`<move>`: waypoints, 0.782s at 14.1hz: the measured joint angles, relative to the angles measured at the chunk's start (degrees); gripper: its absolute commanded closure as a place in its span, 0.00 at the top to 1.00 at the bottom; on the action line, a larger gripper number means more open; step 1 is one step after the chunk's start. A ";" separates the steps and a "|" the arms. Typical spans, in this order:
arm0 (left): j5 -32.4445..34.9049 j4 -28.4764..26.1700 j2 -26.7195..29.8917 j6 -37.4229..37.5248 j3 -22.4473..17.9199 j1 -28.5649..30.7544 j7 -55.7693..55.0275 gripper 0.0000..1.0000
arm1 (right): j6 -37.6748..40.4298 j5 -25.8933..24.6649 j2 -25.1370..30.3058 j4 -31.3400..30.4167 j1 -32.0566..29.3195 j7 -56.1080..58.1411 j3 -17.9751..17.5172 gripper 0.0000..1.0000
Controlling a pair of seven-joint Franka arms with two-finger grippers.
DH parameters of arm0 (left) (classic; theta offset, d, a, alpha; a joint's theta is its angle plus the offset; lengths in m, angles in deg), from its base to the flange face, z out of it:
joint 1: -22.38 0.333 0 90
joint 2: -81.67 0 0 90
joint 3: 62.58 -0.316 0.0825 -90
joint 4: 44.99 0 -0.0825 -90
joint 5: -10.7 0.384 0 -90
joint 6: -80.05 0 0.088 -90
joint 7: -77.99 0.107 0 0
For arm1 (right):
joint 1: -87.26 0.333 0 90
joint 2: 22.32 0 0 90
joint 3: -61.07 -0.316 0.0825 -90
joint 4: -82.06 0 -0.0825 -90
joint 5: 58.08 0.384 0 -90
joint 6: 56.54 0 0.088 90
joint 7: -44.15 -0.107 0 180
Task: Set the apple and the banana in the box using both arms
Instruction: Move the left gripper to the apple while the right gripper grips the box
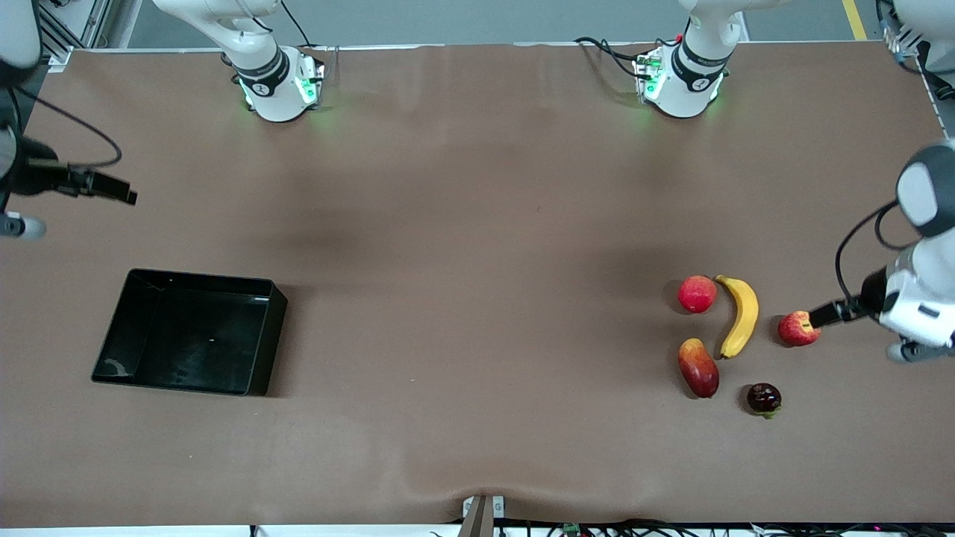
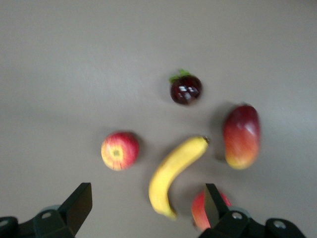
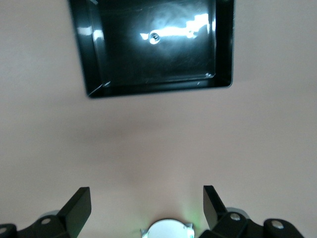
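Left gripper [image 2: 143, 208] jaws wide open, holding nothing, up over the fruit cluster at the left arm's end; apple [image 1: 798, 328] beside banana [image 1: 740, 315], both on the table, with three other fruits around. Right gripper [image 3: 146, 208] also open and empty, above bare table near the box [image 1: 119, 339], which holds nothing

With twelve o'clock toward the robots' bases, the curved yellow banana [image 1: 739, 315] lies at the left arm's end of the brown table [image 1: 477, 224]. Around it lie the round pinkish-red fruit [image 1: 697, 294] at ten, the small red-yellow apple [image 1: 797, 329] at three, the elongated red-yellow mango-shaped fruit [image 1: 698, 368] at seven and the dark round fruit [image 1: 764, 398] at five. The shallow black plastic box [image 1: 274, 317] lies well apart, at the right arm's end.
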 measured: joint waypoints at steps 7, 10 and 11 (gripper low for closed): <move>0.00 0.18 -11.75 -13.08 0.28 4.75 9.15 1.00 | -17.49 -0.16 -14.51 1.39 -7.61 8.34 0.34 1.00; 0.00 -0.86 -13.33 -13.04 0.18 5.59 12.28 1.00 | -19.95 -0.16 -22.96 7.22 -10.43 12.31 0.38 1.00; 0.00 -1.34 -13.69 -13.03 0.13 6.20 13.83 1.00 | -21.83 -0.16 -25.43 8.78 -11.45 13.71 0.37 1.00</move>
